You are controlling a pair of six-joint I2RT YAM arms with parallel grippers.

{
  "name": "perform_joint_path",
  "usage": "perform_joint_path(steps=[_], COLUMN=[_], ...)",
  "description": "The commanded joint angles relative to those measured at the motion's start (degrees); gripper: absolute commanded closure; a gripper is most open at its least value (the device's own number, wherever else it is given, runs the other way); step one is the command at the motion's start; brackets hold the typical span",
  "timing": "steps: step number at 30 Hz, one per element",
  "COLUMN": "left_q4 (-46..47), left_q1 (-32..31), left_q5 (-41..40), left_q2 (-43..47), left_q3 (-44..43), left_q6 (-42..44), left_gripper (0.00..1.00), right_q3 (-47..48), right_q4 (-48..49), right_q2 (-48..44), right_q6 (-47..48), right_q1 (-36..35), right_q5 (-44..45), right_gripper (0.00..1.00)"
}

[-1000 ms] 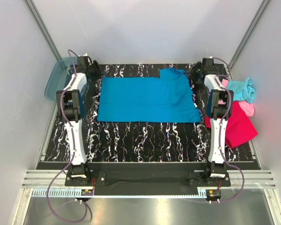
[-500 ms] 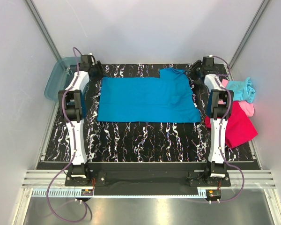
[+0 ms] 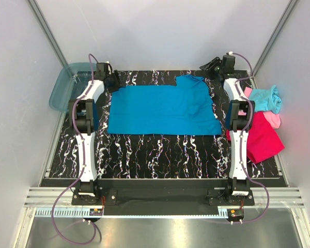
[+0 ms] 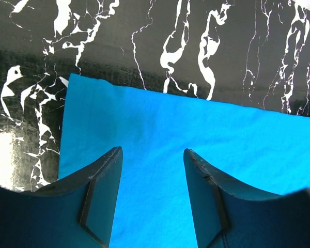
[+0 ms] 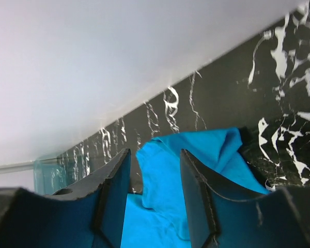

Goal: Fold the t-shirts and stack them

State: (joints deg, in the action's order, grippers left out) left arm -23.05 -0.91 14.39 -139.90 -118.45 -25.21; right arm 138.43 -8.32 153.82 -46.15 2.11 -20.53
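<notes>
Blue t-shirt (image 3: 163, 111) lay spread flat in the upper middle of the table (image 3: 160, 160), laid out for folding, I'd guess. At the right edge the red t-shirt (image 3: 263, 140), pink t-shirt (image 3: 273, 120) and aqua t-shirt (image 3: 267, 98) waited in a heap. The left gripper (image 4: 152, 152) hovered over the blue one's upper left corner. The right gripper (image 5: 155, 152) hung above its upper right sleeve. Both had jaws partly apart and empty, seemingly lining up to pinch.

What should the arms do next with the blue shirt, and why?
Probably lower both and pinch the far edge. The blue t-shirt lies flat; the left gripper is open above its far left corner, the right gripper open near the bunched far right part, neither holding cloth.
</notes>
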Motion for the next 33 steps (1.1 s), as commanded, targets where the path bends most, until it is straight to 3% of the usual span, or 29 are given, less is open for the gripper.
perform_joint_path(steps=[1,20,33], left_q4=[1.4,-11.4,-17.0], left_q1=[-0.1,0.8,2.9], left_q5=[-0.8,-9.6,-5.8], left_q2=[1.4,0.1,-4.4], left_q3=[0.7,-6.3,-12.9], left_q6=[1.7,7.7,7.4], left_gripper=[0.45,0.42,0.41], right_q3=[0.8,-5.4,-9.6], right_q4=[0.2,1.3,3.7], right_q2=[2.2,-0.9,-3.8], right_q6=[-0.7,0.2,-0.3], right_q1=[-1.0,-1.0,-0.4], right_q5=[-1.5,-1.1,-0.9], right_gripper=[0.5,0.5,0.5])
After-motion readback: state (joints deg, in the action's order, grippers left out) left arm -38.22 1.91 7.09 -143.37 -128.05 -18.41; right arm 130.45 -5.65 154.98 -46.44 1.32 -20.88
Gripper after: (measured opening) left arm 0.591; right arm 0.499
